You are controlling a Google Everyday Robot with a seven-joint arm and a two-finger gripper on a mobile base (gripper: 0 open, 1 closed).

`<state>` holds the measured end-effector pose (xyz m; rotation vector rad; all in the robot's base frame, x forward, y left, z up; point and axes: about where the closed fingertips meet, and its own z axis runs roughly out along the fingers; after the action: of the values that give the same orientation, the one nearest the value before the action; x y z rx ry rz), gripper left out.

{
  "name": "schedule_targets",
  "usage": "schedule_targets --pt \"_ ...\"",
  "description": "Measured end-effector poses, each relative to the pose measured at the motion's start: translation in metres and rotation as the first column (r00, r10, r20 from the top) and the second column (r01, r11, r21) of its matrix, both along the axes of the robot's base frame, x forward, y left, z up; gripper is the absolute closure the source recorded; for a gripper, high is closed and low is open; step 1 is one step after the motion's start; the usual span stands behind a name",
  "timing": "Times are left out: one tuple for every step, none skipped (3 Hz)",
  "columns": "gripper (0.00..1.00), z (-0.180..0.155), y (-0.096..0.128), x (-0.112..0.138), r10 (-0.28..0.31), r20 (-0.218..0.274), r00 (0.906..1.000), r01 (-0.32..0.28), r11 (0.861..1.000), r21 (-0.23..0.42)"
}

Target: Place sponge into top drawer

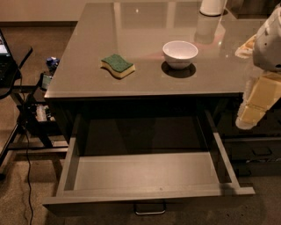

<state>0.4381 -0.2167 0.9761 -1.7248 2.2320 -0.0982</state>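
The small wavy-edged sponge point(117, 65), dark green scouring top over pale yellow foam, lay flat on the glossy grey surface point(83, 52), towards its near edge and left of centre. To its right, apart from it, sat a round white bowl point(180, 53), upright, casting a dark shadow on its near side. At the far edge of the surface, behind the bowl, stood the base of a white cylindrical container point(212, 6).

Below the near edge, the wide shallow grey top drawer point(145, 173) stood open towards me, its flat floor and low sides showing, with a small metal loop handle point(150, 209) on the front panel. The sponge was on the surface above and behind it, not in it.

The robot's cream-and-white gripper point(249, 115) hung at the far right, past the drawer's right side and higher than the surface, well apart from the sponge and touching nothing that I could see. It was spread wide open. Behind it were darker drawers with a black handle point(262, 151). A black cable point(27, 176) trailed on the carpet at the left.
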Motion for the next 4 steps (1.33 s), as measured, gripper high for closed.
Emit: schedule_targets --pt "0.00 0.001 0.004 0.002 -0.011 0.013 0.9998 0.011 1.000 0.001" --pt "0.00 -0.005 0.034 0.020 -0.018 0.003 0.9998 0.018 0.999 0.051" --pt "0.00 -0.014 0.071 0.052 -0.009 -0.043 0.9990 0.012 0.997 0.074" --pt "0.00 -0.020 0.117 0.089 0.034 -0.071 0.9969 -0.028 0.996 0.081"
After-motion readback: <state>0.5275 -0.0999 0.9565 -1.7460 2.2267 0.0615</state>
